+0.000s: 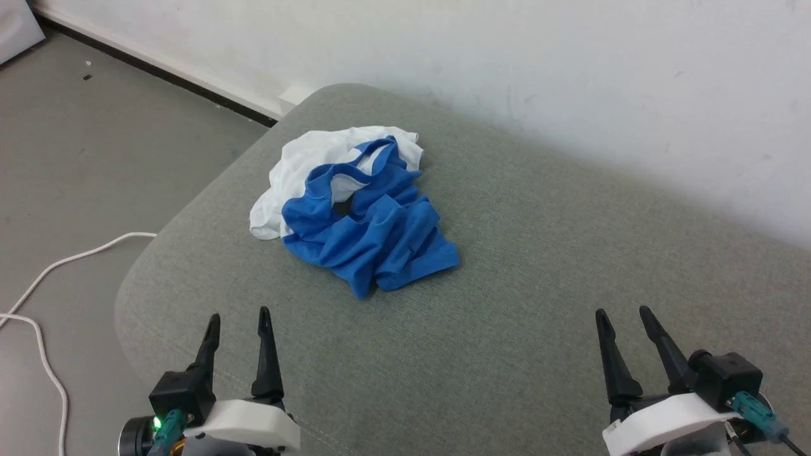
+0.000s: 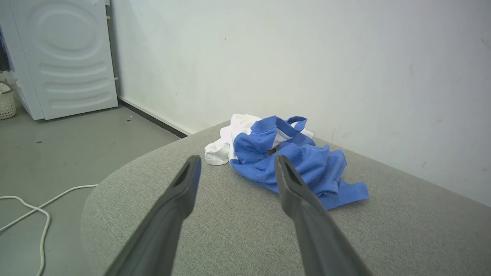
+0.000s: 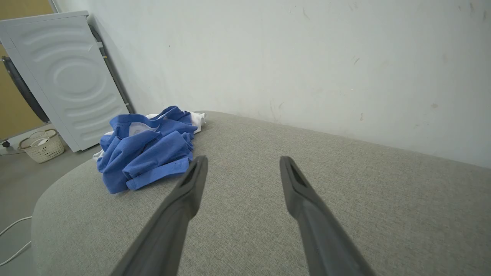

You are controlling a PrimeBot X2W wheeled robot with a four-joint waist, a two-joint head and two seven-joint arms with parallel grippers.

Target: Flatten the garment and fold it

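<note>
1. Grey woven upholstery (image 1: 538, 285) makes up the work surface, a broad cushion with a rounded near-left corner. A scuffed white wall (image 1: 570, 63) stands behind it and a grey floor (image 1: 95, 158) lies to its left.
2. The garment (image 1: 355, 209) lies on the left far part of the cushion, short of the wall, in a crumpled heap. Bright blue cloth is bunched on top and toward the near side. White cloth spreads out at the far left edge of the heap. A blue-trimmed band curls round a patch of white near the top.
3. The left gripper (image 1: 239, 315) hovers over the near-left corner of the cushion with its fingers spread and nothing between them. It points toward the heap but is well apart from it.
4. The right gripper (image 1: 623, 311) hovers over the near right, likewise released and empty. It is farther from the garment, with bare cushion ahead of it.
5. A white cable (image 1: 44, 272) snakes across the floor left of the cushion. A white appliance (image 2: 65, 57) with a ribbed panel stands against the wall, and a pale woven basket (image 3: 42, 145) sits on the floor beside it.
6. Nothing lies on the cushion between either gripper and the heap.
7. The folds bury most of the shirt, so I cannot tell the sleeves from the body or front from back. The appliance is cut off by the picture edges.
</note>
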